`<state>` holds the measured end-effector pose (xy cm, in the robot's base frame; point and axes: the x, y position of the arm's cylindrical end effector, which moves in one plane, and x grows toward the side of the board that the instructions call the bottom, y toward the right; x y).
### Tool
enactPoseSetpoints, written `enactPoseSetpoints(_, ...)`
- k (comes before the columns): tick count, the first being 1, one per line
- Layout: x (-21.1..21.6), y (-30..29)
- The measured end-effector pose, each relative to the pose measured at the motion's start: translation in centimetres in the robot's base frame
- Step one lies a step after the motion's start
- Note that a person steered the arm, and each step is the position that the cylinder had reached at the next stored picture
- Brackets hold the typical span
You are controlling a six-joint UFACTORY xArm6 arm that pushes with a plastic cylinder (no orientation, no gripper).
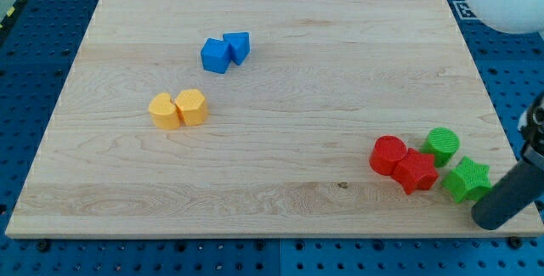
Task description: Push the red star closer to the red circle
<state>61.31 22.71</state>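
— Eight blocks on the board (pixel 280 98). Where's the red star (pixel 416 171)?
— Lower right, touching the red circle (pixel 388 154) on its left. My tip (pixel 490 217) sits right of it, just below-right of the green star (pixel 467 179); it holds nothing.
— Anything unclear?
— The rod's upper part runs off the view's right. Blue pair (pixel 225 52) and orange pair (pixel 178 109): shapes indistinct.
— Materials?
— Pale wood grain; ridged plastic blocks. Green circle (pixel 442 144) near the red star.

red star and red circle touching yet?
Touching. In the camera view the red star sits flush against the lower-right side of the red circle, with no board showing between them. My tip is by the green star.
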Motion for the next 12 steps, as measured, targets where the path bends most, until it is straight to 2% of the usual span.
enactPoseSetpoints(6,-1.8,-1.1)
enactPoseSetpoints(9,-3.1,-5.3)
enactPoseSetpoints(12,-3.6,-4.9)
